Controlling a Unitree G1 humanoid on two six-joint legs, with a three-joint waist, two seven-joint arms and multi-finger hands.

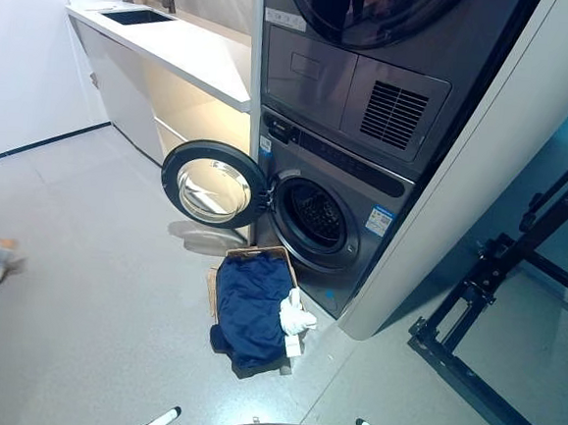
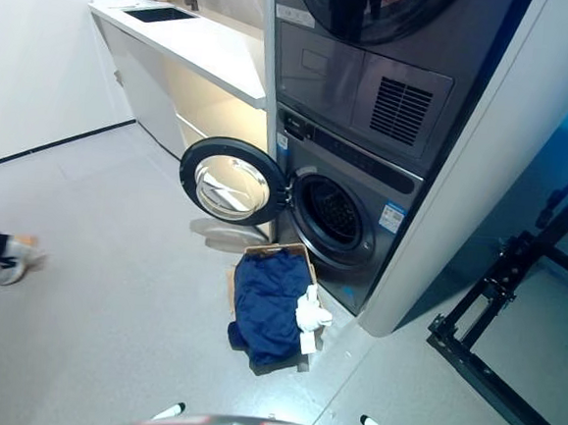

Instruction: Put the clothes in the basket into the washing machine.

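Left eye view: basket (image 1: 221, 291) on floor (image 1: 90, 296) before washing machine (image 1: 323, 216), door (image 1: 212, 184) swung open; blue clothes (image 1: 252, 308) and white cloth (image 1: 295, 319) heaped inside. Right eye view: same layout; both robot hands visible at the bottom edge, state untellable.

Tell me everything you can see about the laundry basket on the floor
The basket sits on the grey floor right in front of the lower washing machine, below its open drum and beside the swung-open round door. Only its brownish rim shows at the far end and along the left side. It is filled with dark blue clothes that spill over the near edge, and a white garment lies along its right side. Both robot hands are in view at the bottom edge.
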